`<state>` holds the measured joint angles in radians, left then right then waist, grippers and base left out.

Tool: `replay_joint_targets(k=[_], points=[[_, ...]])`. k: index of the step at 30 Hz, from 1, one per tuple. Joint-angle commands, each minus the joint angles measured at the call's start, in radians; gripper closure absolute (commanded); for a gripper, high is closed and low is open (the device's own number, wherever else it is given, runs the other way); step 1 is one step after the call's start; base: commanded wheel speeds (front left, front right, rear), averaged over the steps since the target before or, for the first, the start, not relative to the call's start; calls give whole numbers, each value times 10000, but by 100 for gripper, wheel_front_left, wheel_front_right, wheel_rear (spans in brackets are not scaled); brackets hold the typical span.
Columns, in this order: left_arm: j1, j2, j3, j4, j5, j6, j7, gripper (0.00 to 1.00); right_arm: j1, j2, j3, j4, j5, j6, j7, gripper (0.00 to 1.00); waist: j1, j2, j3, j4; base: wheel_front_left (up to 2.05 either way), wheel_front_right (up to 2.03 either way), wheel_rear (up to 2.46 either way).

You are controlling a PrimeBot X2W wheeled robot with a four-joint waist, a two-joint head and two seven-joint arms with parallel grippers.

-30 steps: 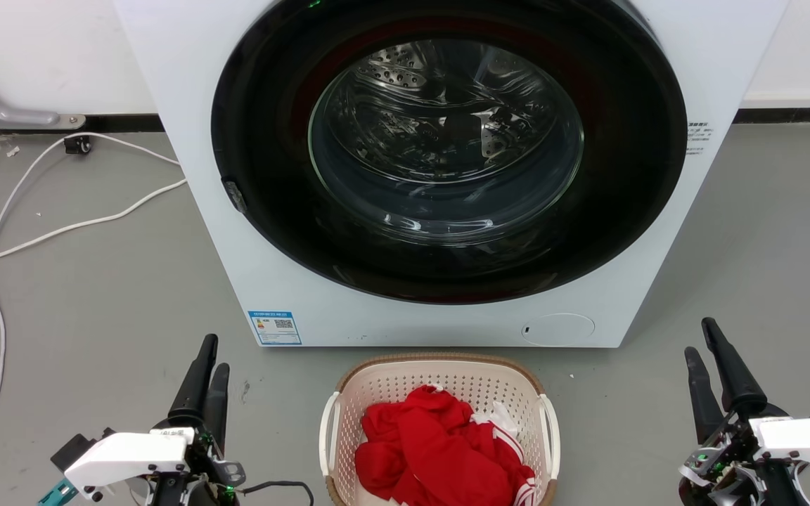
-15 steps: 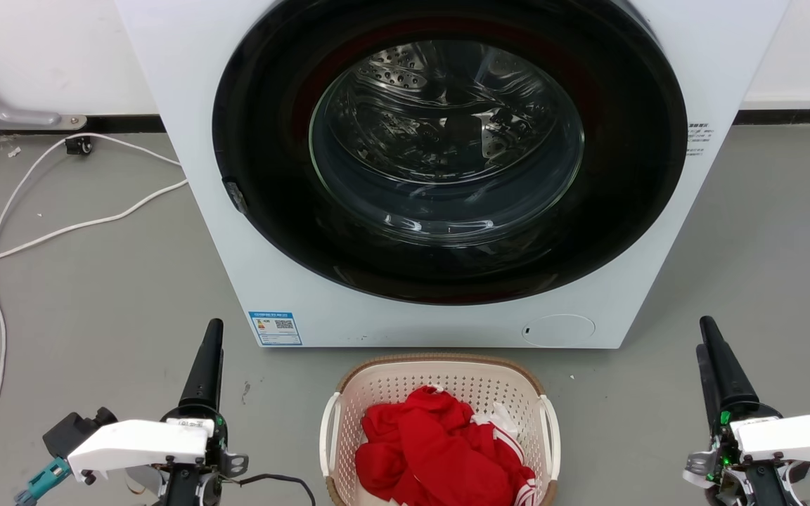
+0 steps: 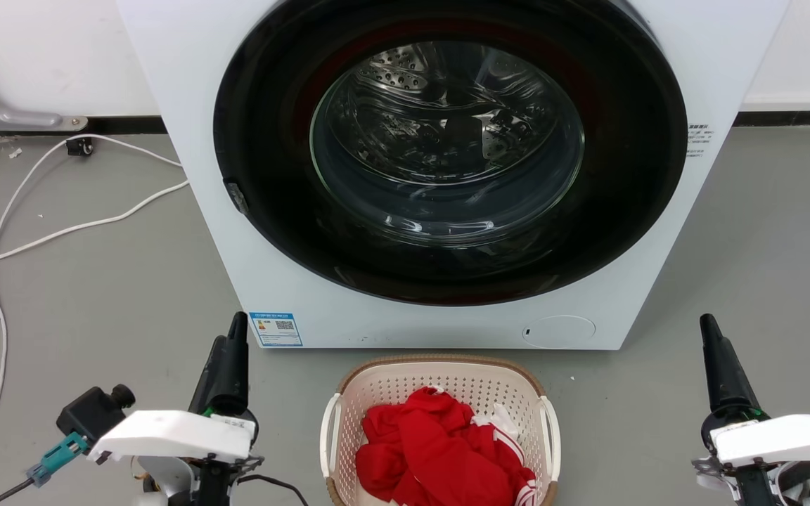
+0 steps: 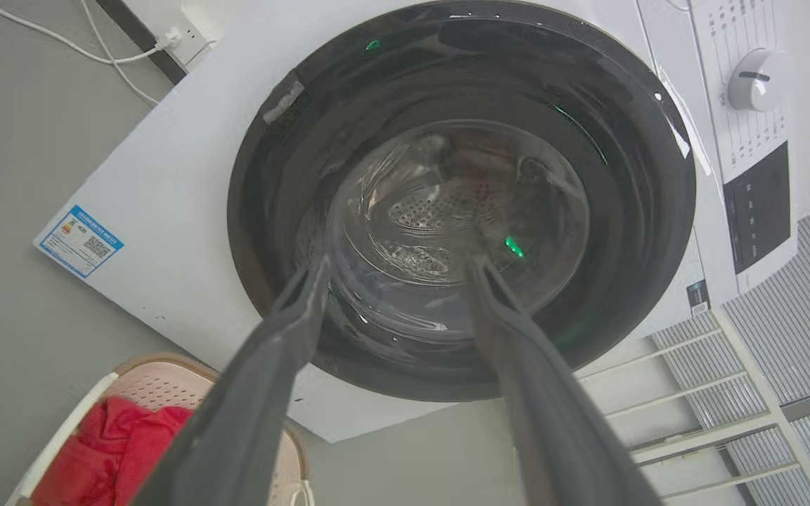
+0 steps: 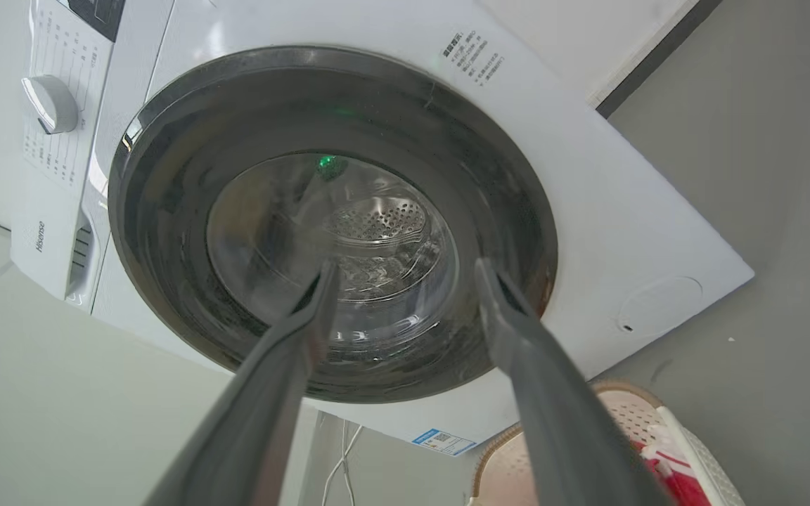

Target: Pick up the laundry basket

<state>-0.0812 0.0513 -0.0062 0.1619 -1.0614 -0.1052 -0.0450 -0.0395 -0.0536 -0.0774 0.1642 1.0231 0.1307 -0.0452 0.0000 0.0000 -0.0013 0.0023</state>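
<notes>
Laundry room: washing machine (image 3: 447, 176), laundry basket (image 3: 405, 383) on grey floor (image 3: 95, 302) (white cable (image 3: 67, 228) trailing).

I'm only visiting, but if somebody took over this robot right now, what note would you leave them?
Left gripper: jaws open, empty, left of the laundry basket, not touching it.
Right gripper: jaws open, empty, farther off to the basket's right.
Basket: on the floor before the washing machine, red clothes inside.
Done: nothing gripped or lifted.
Left: probably bring both grippers to the white side handles, close, lift.
</notes>
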Motion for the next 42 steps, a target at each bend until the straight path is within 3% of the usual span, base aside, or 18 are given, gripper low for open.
replay_joint_targets(k=[1,15,42], points=[[-132,21,-83,-184,507,35,-110,0,-81,-6,11,-214,-466,1,-109,0,0,0,-4,0,0,0,0],[-90,78,-438,-136,3336,344,-572,0,133,3,89,-672,-3347,0,-315,0,0,0,-53,10,0,0,0],[-66,221,-989,-132,6574,733,-1300,0,546,21,217,-1323,-6731,0,-384,0,0,0,-105,19,0,0,0]])
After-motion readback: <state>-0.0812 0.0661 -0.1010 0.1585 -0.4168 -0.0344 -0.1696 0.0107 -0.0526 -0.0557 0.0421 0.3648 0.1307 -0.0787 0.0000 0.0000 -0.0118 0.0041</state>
